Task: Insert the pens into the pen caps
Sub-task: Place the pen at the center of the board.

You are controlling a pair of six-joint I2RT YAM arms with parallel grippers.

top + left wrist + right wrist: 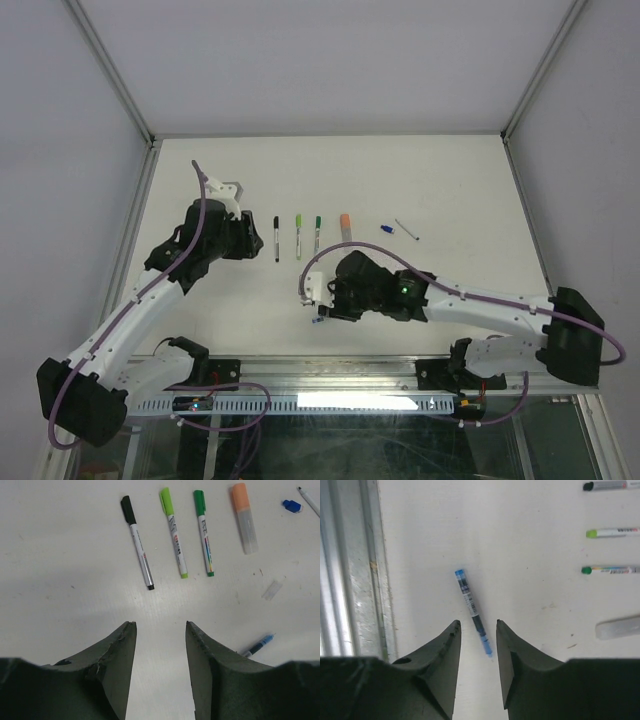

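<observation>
A slim blue pen (472, 609) lies flat on the table. Its lower end reaches in between the fingertips of my right gripper (478, 622), which is open and not touching it. From above, that pen (318, 318) sits just below the right gripper (322, 305). Farther back is a row: a black-capped marker (137, 542), a lime-capped marker (173, 532), a green-capped marker (204, 532), an orange-capped pale pen (244, 517), a loose blue cap (291, 506) and a thin white pen (310, 501). My left gripper (161, 625) hangs open and empty, short of the row.
A small clear plastic piece (272, 590) lies between the row and the blue pen. The metal rail (350, 570) runs along the table's near edge, close to the right gripper. Frame posts and grey walls bound the table at the back and sides.
</observation>
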